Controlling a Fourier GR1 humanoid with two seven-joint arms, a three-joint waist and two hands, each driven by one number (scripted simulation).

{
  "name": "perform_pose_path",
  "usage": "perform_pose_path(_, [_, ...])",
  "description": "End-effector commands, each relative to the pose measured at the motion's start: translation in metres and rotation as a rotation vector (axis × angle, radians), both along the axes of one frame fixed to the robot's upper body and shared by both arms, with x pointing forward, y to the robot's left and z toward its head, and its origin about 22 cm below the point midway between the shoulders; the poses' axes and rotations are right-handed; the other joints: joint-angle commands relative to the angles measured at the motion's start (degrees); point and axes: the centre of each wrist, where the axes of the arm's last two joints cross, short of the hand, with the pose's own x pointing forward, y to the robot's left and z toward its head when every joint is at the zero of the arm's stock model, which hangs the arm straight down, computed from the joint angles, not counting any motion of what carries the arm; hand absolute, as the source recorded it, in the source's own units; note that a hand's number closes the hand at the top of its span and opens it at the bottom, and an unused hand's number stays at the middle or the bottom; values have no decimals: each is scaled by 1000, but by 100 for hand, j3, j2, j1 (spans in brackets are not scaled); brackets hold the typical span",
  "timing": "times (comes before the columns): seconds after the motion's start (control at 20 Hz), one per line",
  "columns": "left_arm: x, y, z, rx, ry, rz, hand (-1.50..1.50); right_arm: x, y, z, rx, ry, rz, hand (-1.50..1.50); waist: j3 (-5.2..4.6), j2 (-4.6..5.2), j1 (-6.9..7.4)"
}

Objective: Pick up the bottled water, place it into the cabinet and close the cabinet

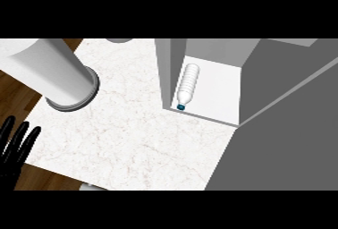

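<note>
Left hand point(14, 143): shows at the lower left edge of the head view, fingers straight and pointing up, spread a little apart; holds nothing. It lies over the brown floor point(20, 96), just off the counter's left border, well apart from the bottle.
Bottled water point(188, 85): lying on its side inside the cabinet, on the white bottom shelf, close along the left wall. Ribbed clear body points toward the back.
Cap point(181, 107): dark blue-green, at the near end of the bottle, right at the shelf's front edge.
Cabinet point(170, 67): grey walls, white interior, standing on the right half of the counter; its front is open, interior in plain view.
Grey panel point(290, 134): broad flat surface running from the cabinet's right side down to the lower right; whether it is the door, cannot tell.
Counter point(132, 134): white marbled top, bare between hand and cabinet.
White cylinder point(49, 67): tall, on a grey ringed base, upper left of the counter, well apart from the cabinet.
</note>
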Motion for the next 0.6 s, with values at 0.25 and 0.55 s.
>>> perform_pose_path(0.25, [3,10,2,21,4,-1,-150,5,17,14,-92,-76,136,150,-33,2,52])
perform_pose_path(0.55, [4,13,5,5,-5,-11,-150,12,18,16,-85,-96,129,150,-37,25,29])
